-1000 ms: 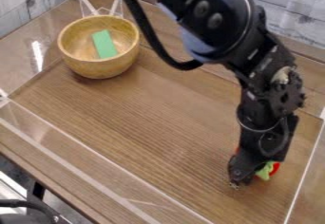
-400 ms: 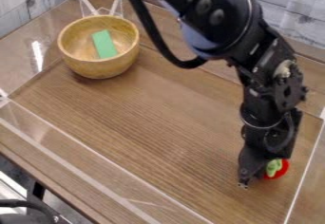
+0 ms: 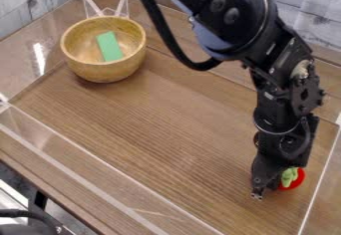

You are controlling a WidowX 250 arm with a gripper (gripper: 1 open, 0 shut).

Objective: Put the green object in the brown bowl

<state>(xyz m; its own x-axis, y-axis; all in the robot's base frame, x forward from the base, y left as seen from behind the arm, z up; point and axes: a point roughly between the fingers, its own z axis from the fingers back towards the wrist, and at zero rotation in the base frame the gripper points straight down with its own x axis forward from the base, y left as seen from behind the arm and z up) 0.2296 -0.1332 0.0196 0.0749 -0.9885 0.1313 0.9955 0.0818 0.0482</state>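
Observation:
The brown bowl (image 3: 96, 74) stands at the back left of the wooden table, and a flat green object (image 3: 110, 47) lies inside it. Far from the bowl, at the front right corner, my gripper (image 3: 273, 182) points straight down at the tabletop. Its dark fingers are closed around a small red and green piece (image 3: 289, 176) that rests on the table. Most of that piece is hidden behind the fingers.
A low clear plastic wall (image 3: 80, 151) runs along the table's front and sides, close to the gripper on the right. A white wire stand (image 3: 104, 4) sits behind the bowl. My black arm (image 3: 233, 25) arches over the table's right half.
The fingers have closed in on the small red and green piece, whose red side now shows more to the right. The hand moved slightly to the right. The bowl and its green object have not moved.

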